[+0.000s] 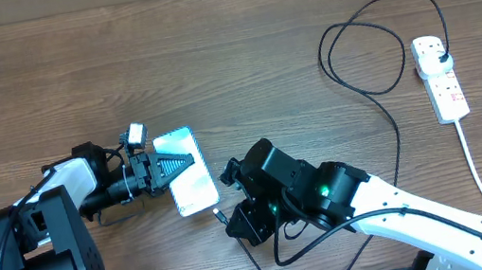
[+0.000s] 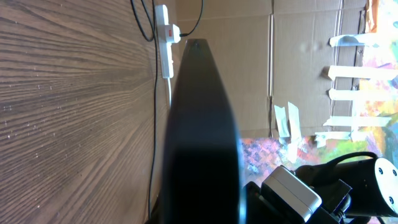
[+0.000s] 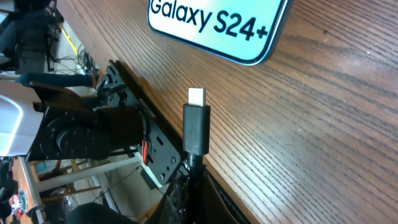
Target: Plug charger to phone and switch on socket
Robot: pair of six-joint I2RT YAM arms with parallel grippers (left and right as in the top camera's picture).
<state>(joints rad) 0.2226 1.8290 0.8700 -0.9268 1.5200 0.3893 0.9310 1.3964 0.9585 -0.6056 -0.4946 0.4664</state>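
Left fingers (image 1: 174,164) grip the slim teal-screened phone (image 1: 195,195) above the wooden worktop (image 1: 238,49); right fingers (image 3: 214,208) pinch the thin black charger cable (image 3: 196,134), plug tip (image 3: 196,96) near the phone's bottom edge.

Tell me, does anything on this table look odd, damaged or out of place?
Nothing stands out. The slim blue-screened phone is held intact in the left gripper above the wooden table; the thin black charger cable loops loosely to the white power strip, and its small plug tip simply is not in the phone yet.
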